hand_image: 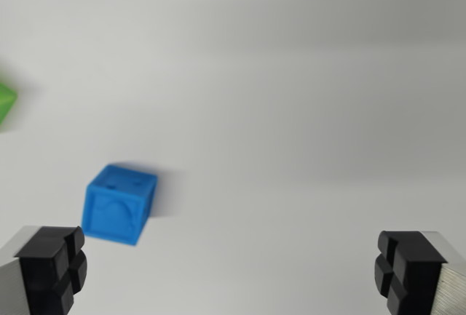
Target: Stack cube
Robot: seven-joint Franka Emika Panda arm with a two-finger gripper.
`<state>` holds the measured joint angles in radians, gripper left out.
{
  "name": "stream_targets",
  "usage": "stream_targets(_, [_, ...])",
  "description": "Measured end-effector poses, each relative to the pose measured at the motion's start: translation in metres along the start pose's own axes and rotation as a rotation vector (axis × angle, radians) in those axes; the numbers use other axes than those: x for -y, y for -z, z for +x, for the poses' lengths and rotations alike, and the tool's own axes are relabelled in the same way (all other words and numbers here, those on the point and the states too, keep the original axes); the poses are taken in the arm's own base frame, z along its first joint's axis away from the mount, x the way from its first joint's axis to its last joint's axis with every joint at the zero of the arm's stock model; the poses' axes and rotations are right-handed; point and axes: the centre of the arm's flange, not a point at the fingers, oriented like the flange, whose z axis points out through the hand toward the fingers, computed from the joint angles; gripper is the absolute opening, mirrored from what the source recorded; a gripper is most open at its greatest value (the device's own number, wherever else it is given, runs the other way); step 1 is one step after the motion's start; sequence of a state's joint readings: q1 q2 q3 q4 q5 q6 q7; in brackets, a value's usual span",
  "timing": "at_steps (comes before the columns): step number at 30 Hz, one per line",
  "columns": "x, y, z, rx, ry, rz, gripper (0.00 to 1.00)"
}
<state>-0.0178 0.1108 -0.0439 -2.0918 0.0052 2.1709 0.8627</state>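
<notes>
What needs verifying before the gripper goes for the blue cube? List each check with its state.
1. Gripper open: ok, fingers wide apart, nothing between them.
2. Blue cube in view: ok, whole on the white table.
3. Cube centred between the fingers: not ok, it lies towards the wrist view's left, just above the left fingertip.
4. Green object identified as the stacking base: cannot tell, cut off at the left edge.
5. Image sharpness: not ok, blurred.
</notes>
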Motion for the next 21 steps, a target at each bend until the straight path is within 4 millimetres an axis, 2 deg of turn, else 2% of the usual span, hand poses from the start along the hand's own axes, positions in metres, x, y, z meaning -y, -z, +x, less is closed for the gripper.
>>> stream_targets(21, [-0.001,-0.048,-0.040,-0.004,-0.042,0.005,1.00])
